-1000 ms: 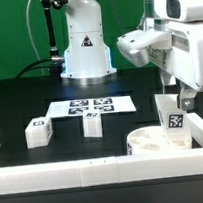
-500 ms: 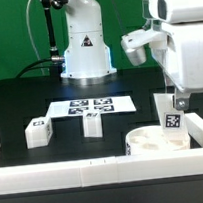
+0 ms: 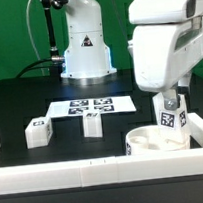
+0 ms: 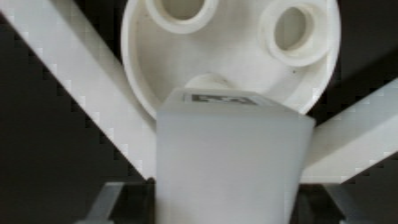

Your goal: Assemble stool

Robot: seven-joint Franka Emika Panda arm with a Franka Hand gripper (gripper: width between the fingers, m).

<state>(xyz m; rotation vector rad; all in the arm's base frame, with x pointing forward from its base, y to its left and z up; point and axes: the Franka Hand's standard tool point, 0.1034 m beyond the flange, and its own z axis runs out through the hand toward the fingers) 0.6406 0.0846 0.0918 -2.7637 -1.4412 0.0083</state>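
Two spare legs [image 3: 37, 131] lie on the black desk [image 3: 19, 97] near the marker board [image 3: 90, 108], well apart from the seat [image 3: 152, 141]. The seat lies flat in the corner of the white rail [image 3: 96, 171], which hems it in on two sides. The end effector [image 3: 170, 103], partly closed, clamps the held leg [image 3: 172, 119] upright over the seat's sockets. Whether the two touch I cannot tell.
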